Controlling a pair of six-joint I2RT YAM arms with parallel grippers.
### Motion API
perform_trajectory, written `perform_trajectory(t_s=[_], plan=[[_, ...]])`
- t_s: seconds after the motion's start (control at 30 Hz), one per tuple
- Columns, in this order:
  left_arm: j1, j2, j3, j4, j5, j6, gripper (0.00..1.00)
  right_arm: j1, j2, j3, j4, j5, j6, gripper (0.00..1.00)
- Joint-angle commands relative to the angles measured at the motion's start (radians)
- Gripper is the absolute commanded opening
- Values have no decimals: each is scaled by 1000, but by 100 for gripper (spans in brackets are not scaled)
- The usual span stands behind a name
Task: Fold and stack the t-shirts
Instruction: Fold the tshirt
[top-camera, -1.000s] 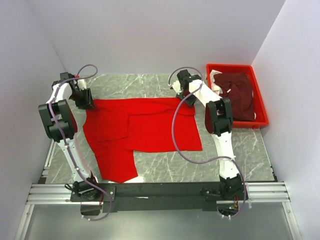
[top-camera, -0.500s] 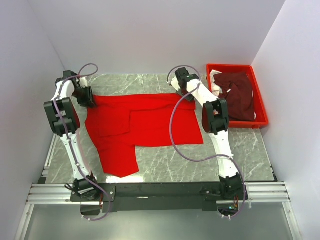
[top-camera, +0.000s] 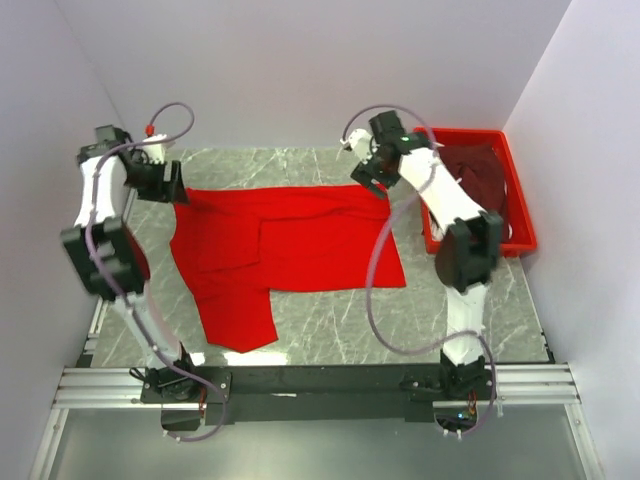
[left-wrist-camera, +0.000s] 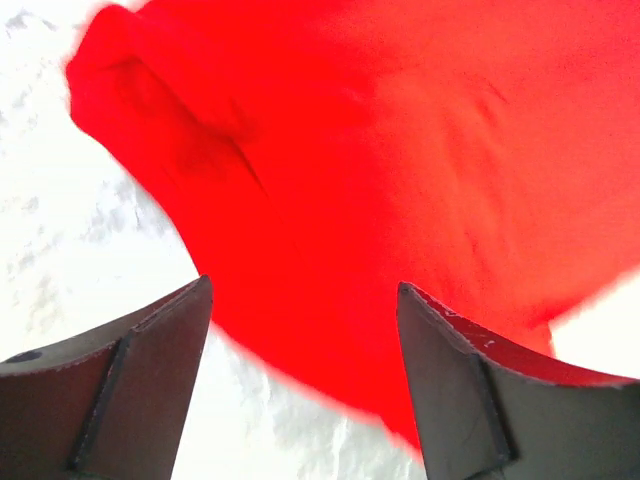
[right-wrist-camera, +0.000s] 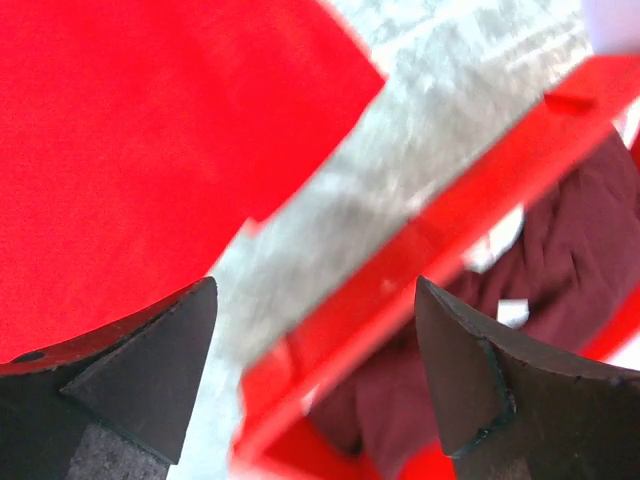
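Red t-shirt (top-camera: 300, 240) flat; L gripper (left-wrist-camera: 303, 290) over far-left corner, R gripper (right-wrist-camera: 315, 285) by far-right, both agape.

grey, white-veined marbled worktop (top-camera: 330, 340), boxed in by plain white walls (top-camera: 300, 70) at the back and on both sides. at the far right corner, a rigid red rectangular tray (top-camera: 470, 131), flat on the worktop, long side along the right wall. across the near edge, a black crossbar (top-camera: 320, 381) on silver aluminium rails (top-camera: 100, 385). in the right wrist view, tray rim blurred, slanting beside grey stone.
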Motion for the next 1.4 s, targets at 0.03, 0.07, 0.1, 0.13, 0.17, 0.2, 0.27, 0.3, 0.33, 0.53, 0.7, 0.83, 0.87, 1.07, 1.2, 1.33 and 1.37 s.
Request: perform_trajectory(t_s=[0.03, 0.07, 0.1, 0.13, 0.17, 0.2, 0.27, 0.3, 0.33, 0.53, 0.7, 0.83, 0.87, 1.07, 1.2, 1.33, 1.37], plan=[[9, -298, -231, -209, 101, 390, 80, 12, -254, -203, -123, -192, -29, 87], [9, -335, -348, -254, 96, 493, 80, 13, -323, -321, -118, -202, -42, 87], [8, -402, -407, -281, 90, 546, 80, 13, -355, -378, -109, -212, -55, 87], [5, -437, -523, -301, 70, 598, 78, 18, -383, -485, -109, -219, -67, 87], [1, -469, -581, -337, 58, 699, 77, 23, -423, -535, -111, -216, -96, 84], [-6, -537, -636, -338, 38, 732, 77, 27, -437, -581, -118, -211, -105, 82], [-38, -610, -776, -326, -11, 783, 75, 41, -470, -703, -106, -220, -108, 73], [-60, -672, -818, -296, -29, 780, 74, 50, -483, -740, -74, -220, -101, 70], [-115, -700, -895, -280, -45, 775, 74, 73, -498, -806, -54, -217, -90, 65], [-307, -843, -1076, -127, -151, 653, 71, 147, -509, -978, 112, -157, -52, 62], [-305, -820, -1067, -116, -146, 602, 71, 161, -494, -1004, 147, -140, -56, 59], [-305, -805, -1044, -115, -143, 583, 70, 164, -492, -1047, 169, -128, -78, 52], [-305, -805, -1043, -124, -143, 591, 69, 165, -492, -1055, 173, -120, -85, 49], [-342, -807, -1066, -150, -186, 636, 69, 164, -478, -1103, 215, -91, -98, 45], [-412, -834, -1121, -93, -250, 628, 71, 162, -460, -1113, 247, -78, -90, 31], [-500, -863, -1169, -76, -281, 616, 72, 164, -454, -1104, 256, -68, -76, 13], [-514, -863, -1170, -72, -284, 608, 72, 162, -452, -1103, 256, -67, -75, 11]])
